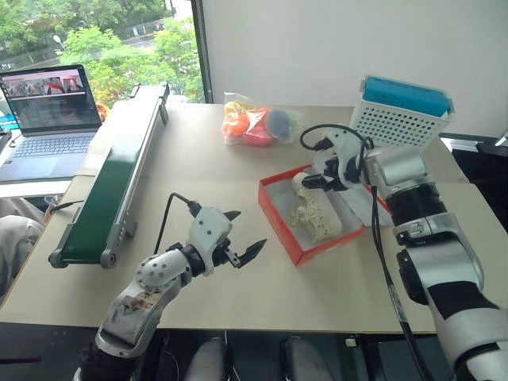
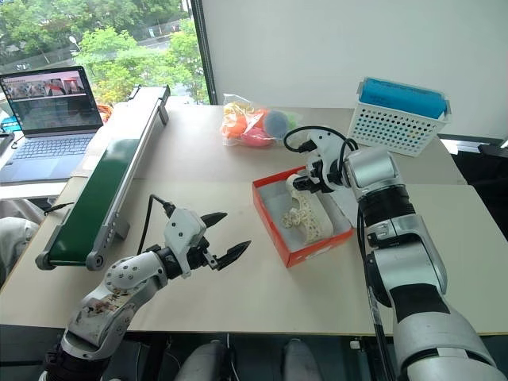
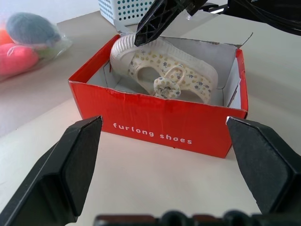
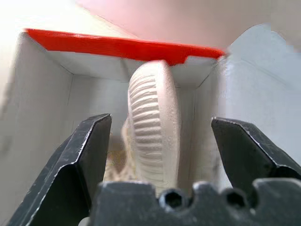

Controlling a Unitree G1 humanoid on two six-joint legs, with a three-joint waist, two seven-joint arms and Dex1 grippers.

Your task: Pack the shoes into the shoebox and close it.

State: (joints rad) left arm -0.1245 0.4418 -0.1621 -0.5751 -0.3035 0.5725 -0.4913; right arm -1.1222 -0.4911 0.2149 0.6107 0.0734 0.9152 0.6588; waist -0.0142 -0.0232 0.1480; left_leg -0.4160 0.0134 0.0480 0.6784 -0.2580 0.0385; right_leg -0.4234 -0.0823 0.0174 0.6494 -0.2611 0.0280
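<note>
Red shoebox (image 1: 311,232) sits open on the beige table (image 1: 198,175), lid folded back on the robot's right side, so the pale inside is free for loading. One cream shoe (image 3: 164,75) with small flower print lies on its side in the box, sole facing the lid side, probably tipped that way to leave room for its partner; whether a second shoe is tucked beside it, I cannot tell. Right gripper (image 4: 160,141) hangs just over the far end of the box, jaws spread wide on either side of the ribbed sole, not touching it, so the shoe looks let go. Left gripper (image 2: 221,236) hovers over bare table in front of the box, pointing at its printed front wall, jaws spread, holding nothing; looks parked to steady the box or help with the lid. Lid not yet shut. Bag of colourful toys (image 1: 255,123), white perforated basket (image 1: 397,121), green conveyor (image 1: 111,182) and laptop (image 1: 49,119) sit well apart.
</note>
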